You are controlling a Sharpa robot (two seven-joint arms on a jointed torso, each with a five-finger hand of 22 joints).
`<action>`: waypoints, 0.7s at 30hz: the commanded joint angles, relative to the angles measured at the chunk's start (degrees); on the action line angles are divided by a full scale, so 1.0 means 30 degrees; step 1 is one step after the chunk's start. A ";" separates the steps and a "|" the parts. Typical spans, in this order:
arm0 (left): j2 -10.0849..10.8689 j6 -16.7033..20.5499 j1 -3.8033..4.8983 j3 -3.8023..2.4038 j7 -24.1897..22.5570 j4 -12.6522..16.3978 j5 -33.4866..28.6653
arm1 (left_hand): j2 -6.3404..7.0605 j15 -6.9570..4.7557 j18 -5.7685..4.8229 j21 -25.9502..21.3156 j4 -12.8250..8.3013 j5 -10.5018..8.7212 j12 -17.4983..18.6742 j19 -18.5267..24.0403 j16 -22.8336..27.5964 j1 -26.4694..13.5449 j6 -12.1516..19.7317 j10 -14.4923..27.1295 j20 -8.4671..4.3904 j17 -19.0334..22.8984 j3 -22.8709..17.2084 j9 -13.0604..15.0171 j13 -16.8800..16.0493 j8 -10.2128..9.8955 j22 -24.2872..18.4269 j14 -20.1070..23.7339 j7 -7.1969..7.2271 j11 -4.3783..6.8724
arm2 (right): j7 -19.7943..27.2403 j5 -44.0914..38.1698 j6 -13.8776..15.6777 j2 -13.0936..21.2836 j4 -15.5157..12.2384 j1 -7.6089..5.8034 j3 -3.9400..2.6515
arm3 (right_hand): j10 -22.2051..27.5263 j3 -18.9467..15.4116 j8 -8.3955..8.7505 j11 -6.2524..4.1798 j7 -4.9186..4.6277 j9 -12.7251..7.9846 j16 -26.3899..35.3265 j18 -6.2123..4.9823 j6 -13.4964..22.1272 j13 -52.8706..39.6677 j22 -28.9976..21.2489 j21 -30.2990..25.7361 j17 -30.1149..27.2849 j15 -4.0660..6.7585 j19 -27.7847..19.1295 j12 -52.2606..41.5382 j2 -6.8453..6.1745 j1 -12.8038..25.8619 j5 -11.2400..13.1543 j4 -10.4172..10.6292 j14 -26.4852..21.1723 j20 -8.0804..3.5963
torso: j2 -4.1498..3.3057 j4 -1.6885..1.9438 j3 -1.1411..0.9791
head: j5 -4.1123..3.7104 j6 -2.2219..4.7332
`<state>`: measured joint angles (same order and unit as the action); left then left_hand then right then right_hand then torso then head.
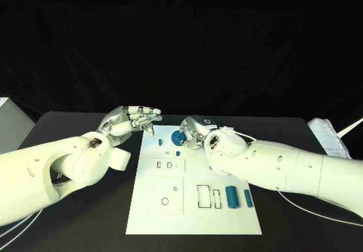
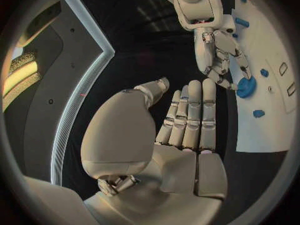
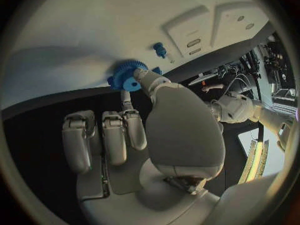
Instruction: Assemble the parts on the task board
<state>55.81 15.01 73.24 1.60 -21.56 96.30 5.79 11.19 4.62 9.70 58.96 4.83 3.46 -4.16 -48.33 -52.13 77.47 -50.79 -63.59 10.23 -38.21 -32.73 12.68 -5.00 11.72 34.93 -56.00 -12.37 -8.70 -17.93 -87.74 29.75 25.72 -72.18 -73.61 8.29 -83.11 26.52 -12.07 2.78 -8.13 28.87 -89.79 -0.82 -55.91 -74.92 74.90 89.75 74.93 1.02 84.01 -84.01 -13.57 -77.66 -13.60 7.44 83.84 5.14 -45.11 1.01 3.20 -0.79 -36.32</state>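
Near edge of the white rectangular task board [image 1: 193, 210]: two blue cylindrical pegs [image 1: 232, 197] lie side by side at the near right corner, just beside empty rectangular slots, prob. parked there as stock to be picked later. Mid board: raised white plates w/ small slots and holes, nothing seated that I can tell.

Far end: small blue peg [image 1: 161, 141] near the far left corner, plus a tiny blue piece [image 1: 178, 153] a bit nearer. Blue round toothed gear [image 1: 178, 138] sits by the far edge. The silver many-fingered right hand [image 1: 198, 132] pinches it betw. thumb and a fingertip, other fingers curled in; right wrist view shows the gear [image 3: 127, 75] tilted at the board surface, so prob. being lifted or seated. Can't tell whether it's on a post.

Silver left hand [image 1: 135, 119] hovers off the board's far left corner, over the black table [image 1: 91, 220], holding nothing, fingers straight and together, thumb apart. Looks kept clear so the right hand has room.
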 commanded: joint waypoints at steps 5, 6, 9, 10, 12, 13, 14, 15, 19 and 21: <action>-0.0095 -0.0294 0.0019 -0.0013 -0.0053 0.0077 0.0072 | -0.0024 0.0002 0.0284 0.0088 0.0086 0.0025 -0.0089 0.0168 0.0094 -0.0156 0.0167 0.0156 0.0008 0.0019 0.0006 0.0032 -0.0029 -0.0070 0.0018 0.0087 0.0000 0.0037 | -0.0337 -0.0296 -0.0361 -0.0208 0.0291 0.0036 0.0029 | 0.0107 0.0110 -0.0016 -0.0049 0.0325 0.0369 -0.0071 0.0273 -0.0165 -0.2598 0.5032 0.0084 0.5024 0.0113 0.1998 0.0082 0.0229 0.0136 0.0112 0.0008 0.2053 -0.0156 | -0.0033 0.0029 0.0009 | 0.0104 -0.0029; -0.0101 -0.0298 0.0019 -0.0013 -0.0046 0.0079 0.0073 | -0.0024 0.0002 0.0284 0.0088 0.0086 0.0025 -0.0089 0.0168 0.0094 -0.0156 0.0167 0.0156 0.0008 0.0019 0.0006 0.0032 -0.0029 -0.0070 0.0018 0.0087 0.0000 0.0037 | -0.0335 -0.0298 -0.0336 -0.0224 0.0308 0.0036 0.0029 | 0.0115 0.0131 -0.0004 -0.0039 0.0311 0.0361 -0.0071 0.0273 -0.0127 -0.2592 0.5032 0.0084 0.5024 0.0105 0.1998 0.0091 0.0226 0.0185 0.0120 0.0024 0.2053 -0.0152 | -0.0022 0.0020 0.0000 | 0.0113 -0.0034; -0.0097 -0.0294 0.0020 -0.0013 -0.0033 0.0079 0.0077 | -0.0009 -0.0002 0.0286 0.0104 0.0058 0.0023 -0.0097 0.0190 0.0095 -0.0126 0.0180 0.0171 0.0008 0.0038 0.0002 0.0042 -0.0035 -0.0070 0.0022 0.0097 -0.0001 0.0038 | -0.0272 -0.0263 -0.0301 -0.0271 0.0330 0.0035 0.0030 | 0.0115 0.0131 -0.0004 -0.0039 0.0311 0.0361 -0.0071 0.0273 -0.0127 -0.2592 0.5032 0.0084 0.5024 0.0105 0.1998 0.0091 0.0226 0.0185 0.0120 0.0024 0.2053 -0.0152 | -0.0023 -0.0003 -0.0004 | 0.0109 0.0002; -0.0090 -0.0288 0.0020 -0.0013 -0.0031 0.0079 0.0077 | -0.0009 -0.0002 0.0286 0.0104 0.0058 0.0023 -0.0097 0.0190 0.0095 -0.0126 0.0180 0.0171 0.0008 0.0038 0.0002 0.0042 -0.0035 -0.0070 0.0022 0.0097 -0.0001 0.0038 | -0.0245 -0.0240 -0.0309 -0.0294 0.0341 0.0035 0.0030 | 0.0115 0.0131 -0.0004 -0.0039 0.0311 0.0361 -0.0071 0.0273 -0.0127 -0.2592 0.5032 0.0084 0.5024 0.0105 0.1998 0.0091 0.0226 0.0186 0.0120 0.0024 0.2053 -0.0152 | -0.0026 -0.0011 -0.0006 | 0.0115 -0.0003; -0.0078 -0.0279 0.0021 -0.0013 -0.0026 0.0076 0.0079 | -0.0009 -0.0002 0.0286 0.0104 0.0058 0.0023 -0.0097 0.0190 0.0095 -0.0126 0.0180 0.0171 0.0008 0.0038 0.0002 0.0042 -0.0035 -0.0070 0.0022 0.0097 -0.0001 0.0038 | -0.0170 -0.0168 -0.0351 -0.0360 0.0376 0.0037 0.0030 | 0.0162 0.0171 0.0040 -0.0011 0.0272 0.0335 -0.0071 0.0273 -0.0010 -0.2550 0.5032 0.0084 0.5024 0.0085 0.1998 0.0137 0.0181 0.0266 0.0125 0.0029 0.2053 -0.0139 | -0.0030 -0.0021 -0.0007 | 0.0140 -0.0022; -0.0076 -0.0278 0.0021 -0.0013 -0.0023 0.0075 0.0079 | -0.0009 -0.0002 0.0286 0.0104 0.0058 0.0023 -0.0097 0.0190 0.0095 -0.0126 0.0180 0.0171 0.0008 0.0038 0.0002 0.0042 -0.0035 -0.0070 0.0022 0.0097 -0.0001 0.0038 | -0.0129 -0.0125 -0.0368 -0.0387 0.0393 0.0037 0.0031 | 0.0194 0.0177 0.0053 0.0001 0.0259 0.0326 -0.0071 0.0273 0.0024 -0.2519 0.5032 0.0084 0.5024 0.0075 0.1998 0.0167 0.0163 0.0306 0.0131 0.0038 0.2053 -0.0134 | -0.0020 -0.0023 -0.0012 | 0.0148 -0.0030; -0.0075 -0.0280 0.0021 -0.0013 -0.0020 0.0075 0.0080 | -0.0009 -0.0002 0.0286 0.0104 0.0058 0.0023 -0.0097 0.0190 0.0095 -0.0126 0.0180 0.0171 0.0008 0.0038 0.0002 0.0042 -0.0035 -0.0070 0.0022 0.0097 -0.0001 0.0038 | -0.0083 -0.0070 -0.0387 -0.0414 0.0411 0.0038 0.0032 | 0.0257 0.0180 0.0089 0.0029 0.0229 0.0305 -0.0071 0.0273 0.0111 -0.2461 0.5032 0.0084 0.5024 0.0053 0.1998 0.0226 0.0111 0.0400 0.0150 0.0062 0.2053 -0.0119 | -0.0020 -0.0020 -0.0014 | 0.0151 -0.0035; -0.0074 -0.0281 0.0022 -0.0013 -0.0018 0.0075 0.0080 | -0.0009 -0.0002 0.0286 0.0104 0.0058 0.0023 -0.0097 0.0190 0.0095 -0.0126 0.0180 0.0171 0.0008 0.0038 0.0002 0.0042 -0.0035 -0.0070 0.0022 0.0097 -0.0001 0.0038 | -0.0059 -0.0039 -0.0397 -0.0426 0.0419 0.0038 0.0032 | 0.0275 0.0177 0.0110 0.0044 0.0212 0.0293 -0.0071 0.0273 0.0159 -0.2445 0.5032 0.0084 0.5024 0.0042 0.1998 0.0244 0.0081 0.0447 0.0163 0.0074 0.2053 -0.0110 | -0.0022 -0.0014 -0.0015 | 0.0152 -0.0035; -0.0058 -0.0284 0.0023 -0.0013 -0.0002 0.0081 0.0085 | -0.0009 -0.0002 0.0286 0.0104 0.0058 0.0023 -0.0097 0.0190 0.0095 -0.0126 0.0180 0.0171 0.0008 0.0038 0.0002 0.0042 -0.0035 -0.0070 0.0022 0.0097 -0.0001 0.0038 | 0.0232 0.0389 -0.0546 -0.0510 0.0503 0.0040 0.0036 | 0.0659 -0.0234 0.0611 0.0287 -0.0050 0.0047 -0.0071 0.0273 0.1057 -0.2096 0.5032 0.0084 0.5024 -0.0165 0.1998 0.0595 -0.0319 0.1179 0.0650 0.0379 0.2053 0.0057 | -0.0003 0.0008 -0.0008 | 0.0160 -0.0037; -0.0044 -0.0274 0.0023 -0.0013 0.0027 0.0086 0.0086 | -0.0009 -0.0002 0.0286 0.0104 0.0058 0.0023 -0.0097 0.0190 0.0095 -0.0126 0.0180 0.0171 0.0008 0.0038 0.0002 0.0042 -0.0035 -0.0070 0.0022 0.0097 -0.0001 0.0038 | 0.0443 0.0649 -0.0771 -0.0528 0.0530 0.0040 0.0038 | 0.0848 -0.0743 0.0889 0.0404 -0.0156 -0.0136 -0.0071 0.0273 0.1500 -0.1947 0.5032 0.0084 0.5024 -0.0283 0.1998 0.0759 -0.0310 0.1815 0.1119 0.0817 0.2053 0.0177 | 0.0009 -0.0001 0.0004 | 0.0171 -0.0013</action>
<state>55.72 15.01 73.26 1.60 -21.37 96.37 5.82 11.19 4.62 9.70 58.96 4.83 3.46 -4.16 -48.33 -52.13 77.47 -50.79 -63.38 10.23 -38.15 -32.73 12.75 -5.05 11.72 34.92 -56.00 -12.37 -8.49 -17.96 -87.02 29.05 24.23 -70.61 -73.50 8.41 -80.93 24.70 -9.69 4.12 -8.49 28.80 -89.79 -0.82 -51.81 -74.91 74.94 89.75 74.91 0.49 84.01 -81.85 -13.79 -72.31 -10.63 9.82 83.93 5.19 -45.14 1.01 3.19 -0.30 -36.41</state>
